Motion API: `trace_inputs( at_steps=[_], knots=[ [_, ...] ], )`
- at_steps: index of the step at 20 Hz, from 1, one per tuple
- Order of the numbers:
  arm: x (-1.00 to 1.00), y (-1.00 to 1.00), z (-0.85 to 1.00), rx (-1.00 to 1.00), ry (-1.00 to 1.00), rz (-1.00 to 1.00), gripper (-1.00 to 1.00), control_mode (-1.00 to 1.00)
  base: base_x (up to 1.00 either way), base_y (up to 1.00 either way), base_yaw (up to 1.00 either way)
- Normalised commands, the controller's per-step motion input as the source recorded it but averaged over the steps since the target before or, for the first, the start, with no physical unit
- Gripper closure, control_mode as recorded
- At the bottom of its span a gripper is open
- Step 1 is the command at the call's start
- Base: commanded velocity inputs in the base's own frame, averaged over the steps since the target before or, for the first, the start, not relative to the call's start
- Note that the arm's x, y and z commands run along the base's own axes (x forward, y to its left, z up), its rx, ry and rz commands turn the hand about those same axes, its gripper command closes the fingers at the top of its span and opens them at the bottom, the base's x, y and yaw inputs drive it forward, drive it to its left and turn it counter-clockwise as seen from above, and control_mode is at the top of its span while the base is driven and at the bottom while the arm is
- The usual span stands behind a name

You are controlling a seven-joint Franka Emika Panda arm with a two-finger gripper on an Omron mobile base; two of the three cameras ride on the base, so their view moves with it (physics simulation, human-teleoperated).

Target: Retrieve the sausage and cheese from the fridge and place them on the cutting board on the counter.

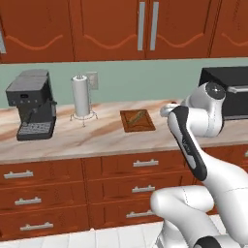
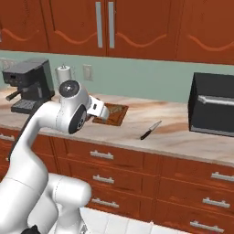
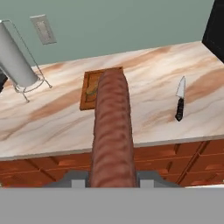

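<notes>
Sausage pinched in the fingers, in the air short of the cutting board; cheese seemingly already on that board; only the sausage left to place.

**Even, flat rendered light; soft, low-detail pictures**

Light is bright and diffuse, with no clear source. The counter carries only faint shadows under the paper-towel stand and beside the knife. No glare shows. Edges look slightly soft and pixelated; straight lines stay unbent toward the borders.
</notes>
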Motion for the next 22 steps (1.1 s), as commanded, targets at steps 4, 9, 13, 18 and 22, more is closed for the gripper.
trace_inputs(
  at_steps=[4,9,13,18,22],
  knots=[
    [0.0,0.0,0.0,0.0,0.0,0.0,1.0,1.0,0.53,0.36,-0.49],
    [0.0,0.0,0.0,0.0,0.0,0.0,1.0,1.0,0.37,0.5,-0.37],
    [0.0,0.0,0.0,0.0,0.0,0.0,1.0,1.0,0.15,0.53,0.08],
    [0.0,0.0,0.0,0.0,0.0,0.0,1.0,1.0,0.36,0.06,0.28],
    [0.0,0.0,0.0,0.0,0.0,0.0,1.0,1.0,0.48,-0.22,0.17]
  ],
)
